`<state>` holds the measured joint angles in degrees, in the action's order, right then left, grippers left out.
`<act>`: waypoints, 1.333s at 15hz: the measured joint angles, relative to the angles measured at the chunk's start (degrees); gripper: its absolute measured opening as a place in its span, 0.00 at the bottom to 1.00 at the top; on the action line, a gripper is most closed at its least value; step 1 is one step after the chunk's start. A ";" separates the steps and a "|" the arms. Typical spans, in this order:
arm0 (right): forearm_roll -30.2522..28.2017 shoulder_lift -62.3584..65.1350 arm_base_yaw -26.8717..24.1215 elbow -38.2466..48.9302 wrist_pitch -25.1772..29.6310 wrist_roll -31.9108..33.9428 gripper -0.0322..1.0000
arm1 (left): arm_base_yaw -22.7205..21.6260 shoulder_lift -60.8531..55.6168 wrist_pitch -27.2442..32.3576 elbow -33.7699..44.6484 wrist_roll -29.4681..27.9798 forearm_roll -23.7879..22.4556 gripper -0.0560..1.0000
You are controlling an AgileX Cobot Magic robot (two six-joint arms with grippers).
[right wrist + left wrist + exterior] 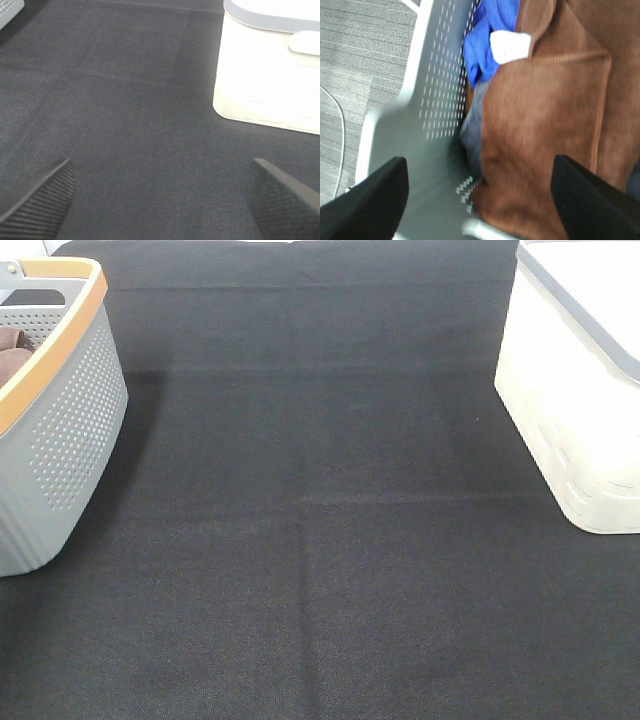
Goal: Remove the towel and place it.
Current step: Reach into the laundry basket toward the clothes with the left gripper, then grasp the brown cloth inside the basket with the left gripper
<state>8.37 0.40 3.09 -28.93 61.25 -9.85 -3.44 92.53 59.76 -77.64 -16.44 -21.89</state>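
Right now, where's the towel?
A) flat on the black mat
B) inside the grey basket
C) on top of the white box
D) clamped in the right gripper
B: the left wrist view shows the towel lying inside the grey basket, next to a blue cloth.

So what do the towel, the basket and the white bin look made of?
Towel: soft cloth, probably microfibre, judging by its fuzzy ribbed nap and stitched hem. Basket: matte grey plastic, going by the moulded perforated wall. White bin: smooth moulded plastic, likely.
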 joint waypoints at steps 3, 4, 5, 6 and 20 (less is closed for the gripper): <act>0.00 0.00 0.00 0.00 0.00 0.00 0.88 | 0.00 7.62 1.38 -9.34 1.32 0.11 0.76; 0.00 0.00 0.00 0.00 0.00 0.00 0.88 | 0.00 10.37 1.95 -13.41 1.83 0.17 0.76; 0.00 0.00 0.00 0.00 0.00 0.00 0.88 | 0.00 13.41 2.81 -17.42 2.58 0.52 0.76; 0.00 0.00 0.00 0.00 0.00 0.00 0.88 | 0.00 16.10 3.78 -20.97 3.32 1.20 0.76; 0.00 0.00 0.00 0.00 0.00 0.00 0.88 | -2.23 34.15 8.88 -35.47 6.19 6.70 0.71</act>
<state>8.37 0.40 3.09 -28.93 61.25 -9.85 -5.67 126.68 68.64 -113.10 -10.26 -15.18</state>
